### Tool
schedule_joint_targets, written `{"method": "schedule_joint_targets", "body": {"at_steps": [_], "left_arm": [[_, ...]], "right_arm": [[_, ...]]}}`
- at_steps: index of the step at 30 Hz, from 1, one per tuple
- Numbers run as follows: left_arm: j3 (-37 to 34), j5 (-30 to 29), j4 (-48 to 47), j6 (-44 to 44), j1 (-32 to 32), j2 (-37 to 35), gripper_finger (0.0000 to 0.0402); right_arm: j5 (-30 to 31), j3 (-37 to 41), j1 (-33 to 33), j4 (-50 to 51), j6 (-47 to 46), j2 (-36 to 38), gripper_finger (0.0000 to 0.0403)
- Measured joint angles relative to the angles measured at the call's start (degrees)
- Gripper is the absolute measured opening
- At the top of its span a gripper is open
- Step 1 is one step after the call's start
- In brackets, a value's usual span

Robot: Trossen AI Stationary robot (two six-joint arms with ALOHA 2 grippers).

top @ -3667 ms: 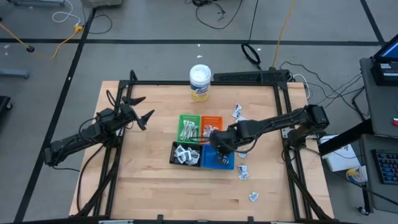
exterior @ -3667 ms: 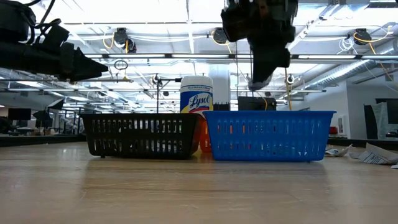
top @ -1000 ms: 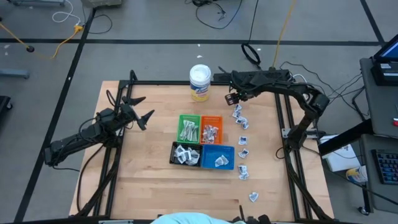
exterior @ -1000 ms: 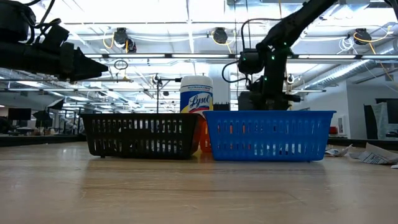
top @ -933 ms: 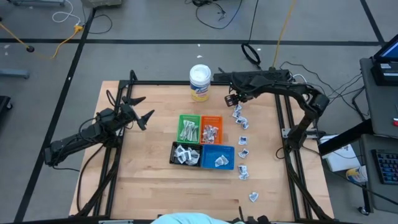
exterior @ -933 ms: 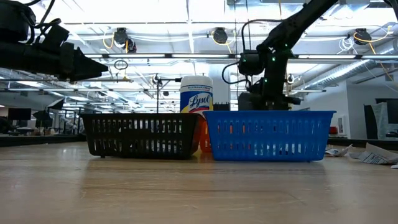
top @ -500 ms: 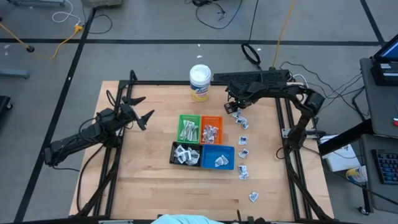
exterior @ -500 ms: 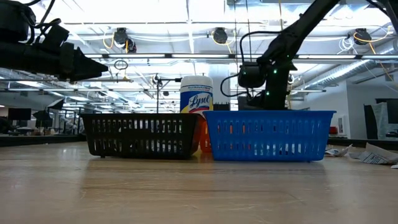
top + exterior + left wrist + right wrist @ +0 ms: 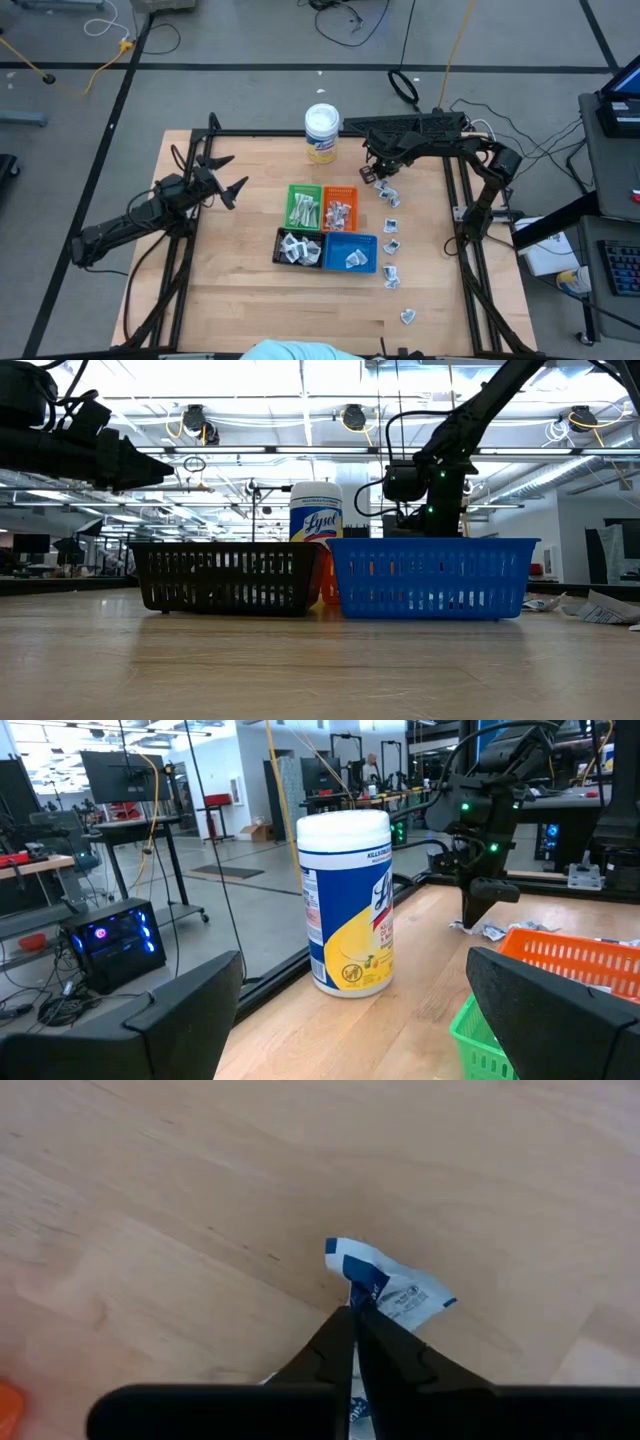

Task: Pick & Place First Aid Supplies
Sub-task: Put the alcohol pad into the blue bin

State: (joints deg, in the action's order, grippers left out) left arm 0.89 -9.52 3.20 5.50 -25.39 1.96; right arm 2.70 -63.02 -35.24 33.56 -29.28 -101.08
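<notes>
First aid supplies lie as small white packets with blue print in a loose row (image 9: 392,245) on the wooden table, right of the trays. More packets fill the green (image 9: 303,206), orange (image 9: 340,208), black (image 9: 297,248) and blue (image 9: 350,253) trays. My right gripper (image 9: 377,175) is down at the far end of the row, shut on one packet (image 9: 392,1292). In the low view the blue tray hides its fingers. Over the table's left side my left gripper (image 9: 232,172) hangs open with nothing between its fingers. My right gripper pinches a raised, crumpled edge of the packet (image 9: 362,1298) between its two fingertips. The fingers come steeply from above. The rest of the packet lies on the table beyond the fingertips.
A white-lidded tub with a yellow label (image 9: 321,132) stands at the far edge, left of my right gripper. A black frame (image 9: 455,190) runs round the table. Bare wood spreads along the near side and to the left of the trays.
My right gripper has come down onto the far end of the packet row, moving from over the trays toward the far edge, and has shut on a packet there. That packet is still on the table.
</notes>
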Motion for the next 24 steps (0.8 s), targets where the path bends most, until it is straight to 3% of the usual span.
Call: {"method": "schedule_joint_targets", "body": {"at_steps": [12, 18, 24], "left_arm": [[0.0, 0.0, 0.0, 0.0, 0.0, 0.0, 0.0392], [0.0, 0.0, 0.0, 0.0, 0.0, 0.0, 0.0392], [0.0, 0.0, 0.0, 0.0, 0.0, 0.0, 0.0392]], "right_arm": [[0.1, -3.3, -0.5, 3.5, 0.9, 2.2, 0.0001], [0.6, -7.9, -0.8, 12.4, 3.2, 4.7, 0.0001], [6.3, -11.7, -1.3, 21.3, 2.7, 7.1, 0.0000]]}}
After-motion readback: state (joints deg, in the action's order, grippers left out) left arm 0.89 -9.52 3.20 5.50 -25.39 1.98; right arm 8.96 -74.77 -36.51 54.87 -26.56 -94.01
